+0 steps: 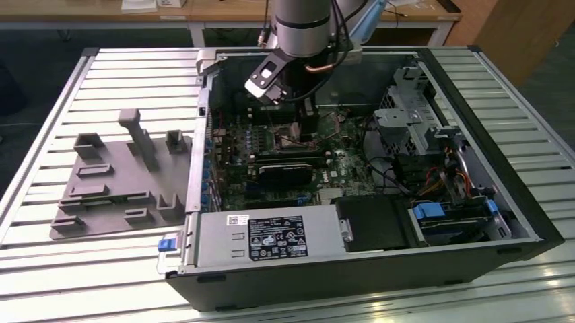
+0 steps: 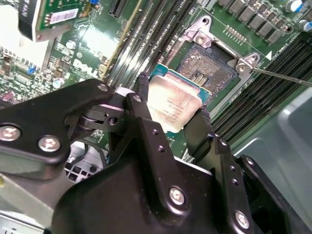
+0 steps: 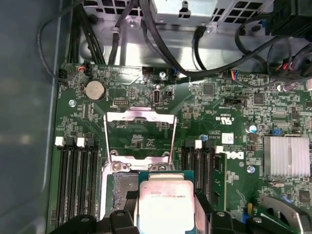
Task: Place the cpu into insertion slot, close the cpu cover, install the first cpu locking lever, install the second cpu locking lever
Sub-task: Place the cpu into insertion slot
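My gripper (image 2: 173, 100) is shut on the cpu (image 2: 171, 106), a small square chip with a silver-grey top, held by its two opposite edges between black fingers (image 2: 142, 85). The cpu (image 3: 165, 202) hangs just above and partly over the insertion slot (image 2: 209, 68), whose bare contact field shows beyond it. The cpu cover (image 3: 140, 115), a thin silver frame, stands swung open behind the slot (image 3: 118, 187). A thin metal locking lever (image 2: 285, 77) sticks out beside the slot. In the exterior view the gripper (image 1: 289, 114) reaches down into the computer case over the motherboard.
The open computer case (image 1: 503, 134) lies on a slatted table. A black graphics card (image 1: 285, 172) sits just below the gripper, with memory slots (image 3: 78, 180) flanking the socket. A power supply (image 1: 269, 235) fills the near side, and cables (image 3: 161, 44) run nearby. A grey fixture plate (image 1: 117, 182) lies at the exterior view's left.
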`<action>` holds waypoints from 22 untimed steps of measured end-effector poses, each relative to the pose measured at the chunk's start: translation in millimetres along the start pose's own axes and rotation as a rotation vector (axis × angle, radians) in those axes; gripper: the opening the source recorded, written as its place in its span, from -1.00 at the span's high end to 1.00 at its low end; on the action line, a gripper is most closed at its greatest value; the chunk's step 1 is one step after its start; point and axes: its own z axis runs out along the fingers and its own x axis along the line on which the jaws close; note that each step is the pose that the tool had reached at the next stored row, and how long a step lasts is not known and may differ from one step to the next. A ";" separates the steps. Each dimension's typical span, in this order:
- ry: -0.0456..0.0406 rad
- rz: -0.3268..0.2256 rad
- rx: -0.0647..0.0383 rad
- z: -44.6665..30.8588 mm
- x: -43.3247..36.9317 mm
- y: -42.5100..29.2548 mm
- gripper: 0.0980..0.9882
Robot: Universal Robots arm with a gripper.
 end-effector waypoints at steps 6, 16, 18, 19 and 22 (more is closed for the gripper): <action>0.0001 0.000 0.000 2.8 8.1 -3.1 0.01; -0.0009 0.010 0.000 12.2 14.2 -9.2 0.01; -0.0010 0.012 0.001 14.4 15.3 -10.3 0.01; -0.0011 0.013 0.001 15.7 15.8 -10.7 0.01; -0.0012 0.015 0.001 19.5 16.8 -11.5 0.01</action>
